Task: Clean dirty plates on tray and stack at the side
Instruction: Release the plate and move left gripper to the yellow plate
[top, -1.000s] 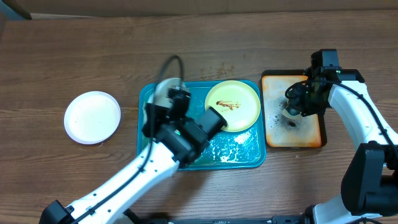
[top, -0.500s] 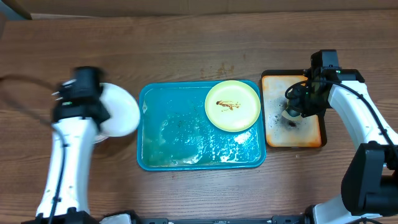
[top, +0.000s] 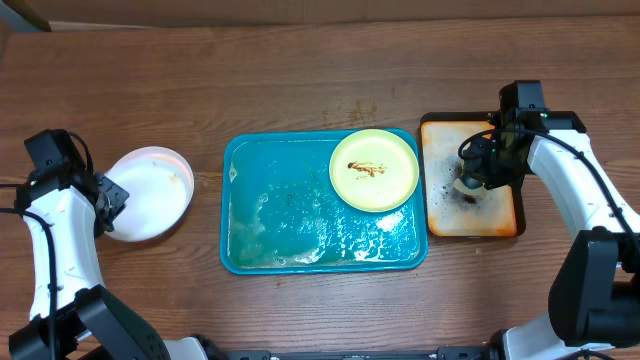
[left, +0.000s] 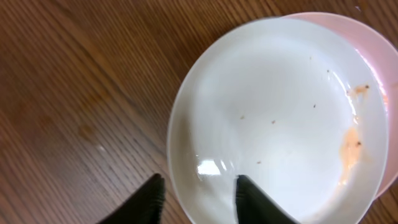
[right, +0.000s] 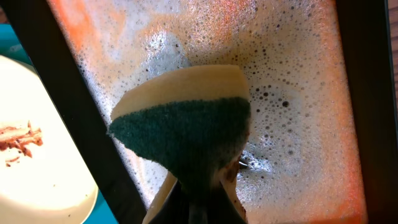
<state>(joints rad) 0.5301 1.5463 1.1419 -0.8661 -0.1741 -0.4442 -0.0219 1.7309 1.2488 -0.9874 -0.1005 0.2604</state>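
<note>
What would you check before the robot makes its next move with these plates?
1. The left gripper is open at the rim of the white plate: ok, its fingers stand apart.
2. The white plate sits on the pink plate: ok, though a little off centre.
3. The white plate is clean: not ok, it shows an orange smear and specks near one edge.
4. The right gripper holds the sponge: ok, shut on it over the soapy orange tray.
5. The yellow-green plate is clean: not ok, brown sauce at its centre; it lies on the teal tray.
</note>
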